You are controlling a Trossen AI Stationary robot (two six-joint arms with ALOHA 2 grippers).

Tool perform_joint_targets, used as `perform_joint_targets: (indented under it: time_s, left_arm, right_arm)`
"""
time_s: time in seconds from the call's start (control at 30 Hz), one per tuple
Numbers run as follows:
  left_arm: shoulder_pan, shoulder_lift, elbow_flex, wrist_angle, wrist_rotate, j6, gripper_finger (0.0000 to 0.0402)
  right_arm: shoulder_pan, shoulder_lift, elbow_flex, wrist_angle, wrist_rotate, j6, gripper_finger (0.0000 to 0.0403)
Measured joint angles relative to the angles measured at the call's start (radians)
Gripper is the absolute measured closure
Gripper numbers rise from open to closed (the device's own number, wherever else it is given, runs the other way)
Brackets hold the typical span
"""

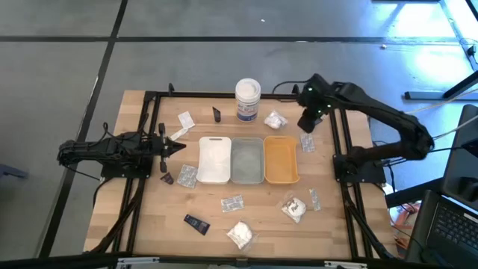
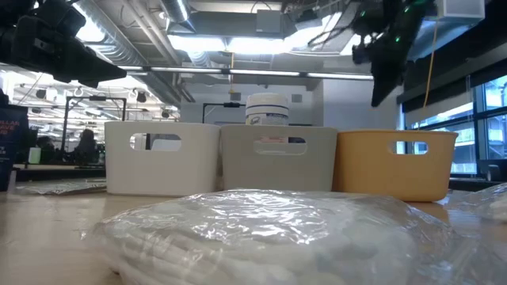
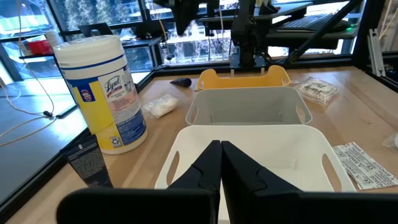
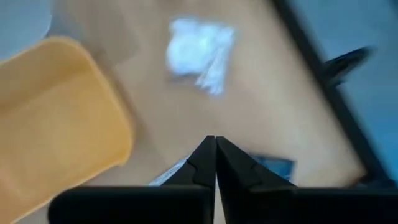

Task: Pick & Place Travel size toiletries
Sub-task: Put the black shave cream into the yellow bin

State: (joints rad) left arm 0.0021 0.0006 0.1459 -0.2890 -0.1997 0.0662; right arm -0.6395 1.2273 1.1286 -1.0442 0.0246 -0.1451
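Three trays, one tub

Toiletries scattered flat on wood: white wrapped bundle just beside right gripper, silvery sachet below it; black tube, bundle well apart.

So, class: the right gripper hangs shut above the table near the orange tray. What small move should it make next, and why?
Probably open the fingers and descend toward the flat sachet beside the orange tray. The right gripper is shut and appears empty, raised above the table, and that sachet appears the nearest item beneath it.
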Motion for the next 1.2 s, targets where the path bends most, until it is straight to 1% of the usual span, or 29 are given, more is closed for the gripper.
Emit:
perform_joint_targets:
  time_s: [0.07, 0.13, 0.2, 0.27, 0.33, 0.4, 0.5, 0.67, 0.8, 1.0, 1.1, 1.2]
  left_arm:
    - [0.000, 0.000, 0.000, 0.000, 0.000, 0.000, 0.0398]
    - [0.000, 0.000, 0.000, 0.000, 0.000, 0.000, 0.0398]
    - [0.000, 0.000, 0.000, 0.000, 0.000, 0.000, 0.0398]
    - [0.000, 0.000, 0.000, 0.000, 0.000, 0.000, 0.0398]
    - [0.000, 0.000, 0.000, 0.000, 0.000, 0.000, 0.0398]
    - [0.000, 0.000, 0.000, 0.000, 0.000, 0.000, 0.0398]
    - [0.000, 0.000, 0.000, 0.000, 0.000, 0.000, 0.0398]
    - [0.000, 0.000, 0.000, 0.000, 0.000, 0.000, 0.0398]
    - [0.000, 0.000, 0.000, 0.000, 0.000, 0.000, 0.0398]
    - [0.000, 0.000, 0.000, 0.000, 0.000, 0.000, 0.0398]
    - [0.000, 0.000, 0.000, 0.000, 0.000, 0.000, 0.0398]
    - [0.000, 0.000, 0.000, 0.000, 0.000, 0.000, 0.0398]
  right_arm:
    - [0.000, -0.033, 0.000, 0.010, 0.077, -0.033, 0.0395]
    - [0.000, -0.053, 0.000, -0.017, 0.157, -0.091, 0.0395]
    - [0.000, -0.060, 0.000, -0.015, 0.206, -0.173, 0.0390]
    - [0.000, -0.057, 0.001, -0.050, 0.203, -0.263, 0.0382]
    - [0.000, -0.047, 0.001, -0.090, 0.155, -0.336, 0.0376]
    - [0.000, -0.034, -0.004, -0.095, 0.120, -0.342, 0.0370]
    - [0.006, -0.029, -0.047, -0.094, 0.119, -0.363, 0.0356]
    - [0.041, -0.017, -0.150, -0.083, 0.120, -0.389, 0.0307]
    - [0.071, -0.009, -0.210, -0.021, 0.196, -0.429, 0.0254]
    - [0.082, 0.034, -0.275, 0.063, 0.246, -0.460, 0.0178]
    - [0.082, 0.071, -0.299, 0.101, 0.260, -0.468, 0.0154]
    - [0.080, 0.112, -0.319, 0.148, 0.256, -0.470, 0.0142]
